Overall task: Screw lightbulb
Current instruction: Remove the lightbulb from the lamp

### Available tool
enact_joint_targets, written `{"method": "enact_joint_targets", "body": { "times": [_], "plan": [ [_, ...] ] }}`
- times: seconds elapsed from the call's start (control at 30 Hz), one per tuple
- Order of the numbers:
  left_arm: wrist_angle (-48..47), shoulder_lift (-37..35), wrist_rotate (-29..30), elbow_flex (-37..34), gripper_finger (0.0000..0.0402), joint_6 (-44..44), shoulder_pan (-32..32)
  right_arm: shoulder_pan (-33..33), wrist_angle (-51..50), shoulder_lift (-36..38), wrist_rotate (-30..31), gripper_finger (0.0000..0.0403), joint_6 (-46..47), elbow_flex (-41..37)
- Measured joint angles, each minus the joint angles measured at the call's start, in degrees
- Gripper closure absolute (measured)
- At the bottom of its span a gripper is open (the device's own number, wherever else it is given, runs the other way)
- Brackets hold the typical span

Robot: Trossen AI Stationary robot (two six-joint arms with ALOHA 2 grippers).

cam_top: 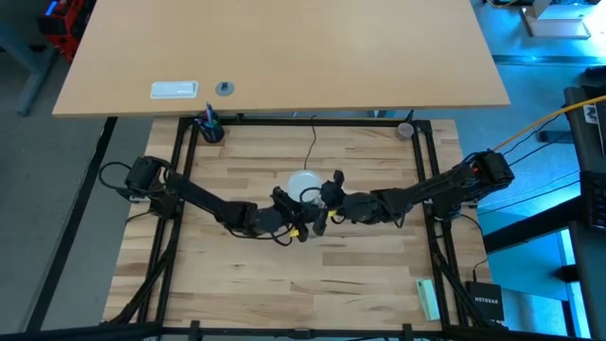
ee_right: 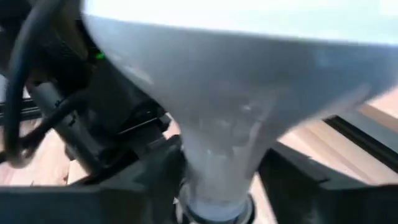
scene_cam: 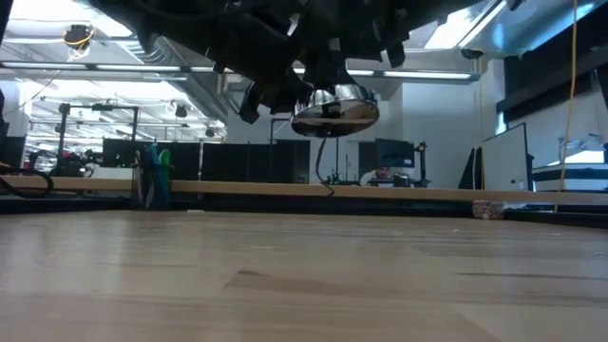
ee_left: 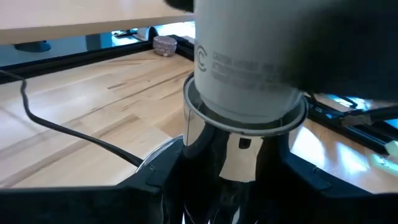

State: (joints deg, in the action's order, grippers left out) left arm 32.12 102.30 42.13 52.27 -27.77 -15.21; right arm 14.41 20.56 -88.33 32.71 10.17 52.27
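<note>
Jaws of the left gripper (ee_left: pixel 230 186) are clamping the socket (ee_left: pixel 239 134); right jaws are closing around the bulb (ee_right: pixel 230 124), held above mid-desk. Misaligned threads risk jamming; weak grip risks slipping.

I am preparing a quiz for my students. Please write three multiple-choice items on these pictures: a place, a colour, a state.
1. Where is the round silver metal socket?
A on the floor; B raised above the wooden table; C inside a box
2. What colour is the socket's thin cord?
A yellow; B white; C black
3. How is the frosted white lightbulb?
A lying loose; B neck set into the socket; C broken

Key:
B: the low view shows air under it.
C: it lies dark on the wood.
B: the socket's rim rings its neck, with the left hand gripping the socket.
</note>
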Motion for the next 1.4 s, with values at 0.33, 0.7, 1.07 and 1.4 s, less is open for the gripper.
{"method": "enact_joint_targets", "body": {
  "times": [0.33, 0.7, 1.07, 1.4],
  "plan": [
    [5.49, -0.02, -9.48, 0.0, 0.0239, 8.11, -0.54, 0.17, -5.09, 5.1, -9.56, 0.0251, -1.6, -0.07],
    [13.51, 0.0, -37.81, 0.04, 0.0239, 17.5, -0.6, -3.23, -3.55, 8.26, -53.06, 0.0251, -1.5, -0.07],
    [13.53, 0.02, -37.43, -0.02, 0.0239, 16.12, -0.55, -3.37, -4.35, 8.79, -47.43, 0.0203, 3.09, -0.02],
    [9.12, 0.04, -16.46, -0.07, 0.0239, 10.01, -0.53, -0.49, -31.05, 20.24, -18.88, 0.0034, 12.33, -0.06]
  ]
}}
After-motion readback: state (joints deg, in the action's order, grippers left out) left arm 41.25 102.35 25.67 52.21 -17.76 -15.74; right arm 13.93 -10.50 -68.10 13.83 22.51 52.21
